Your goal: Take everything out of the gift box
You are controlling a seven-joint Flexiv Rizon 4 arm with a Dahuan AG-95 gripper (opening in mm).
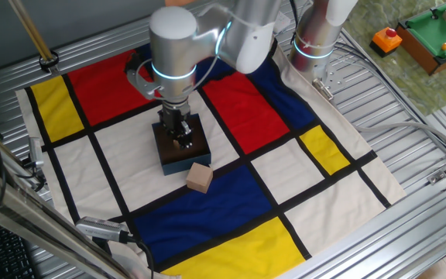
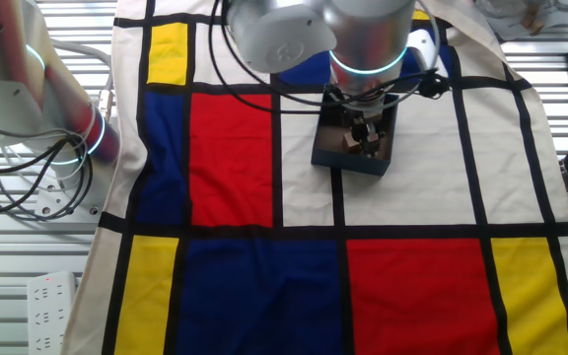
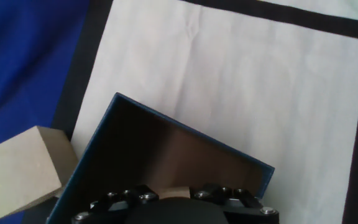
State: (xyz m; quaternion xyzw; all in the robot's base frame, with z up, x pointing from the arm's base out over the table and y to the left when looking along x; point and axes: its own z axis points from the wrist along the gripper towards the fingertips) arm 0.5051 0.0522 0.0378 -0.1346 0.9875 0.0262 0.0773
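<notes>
Bright, even light, soft shadows; hand view slightly blurred, gift box (image 3: 166,155) interior dim

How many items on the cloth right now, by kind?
Gift box: 1
Larger wooden cube, out on the cloth beside the box: 1
Small tan block, barely visible in the box at the fingers: 1
Total: 3

The larger cube (image 1: 200,177) looks like pale, matt wood; the gift box (image 1: 178,156) matt card; the cloth (image 1: 300,167) soft, creased; the worktop (image 1: 409,132) ribbed metal.
</notes>
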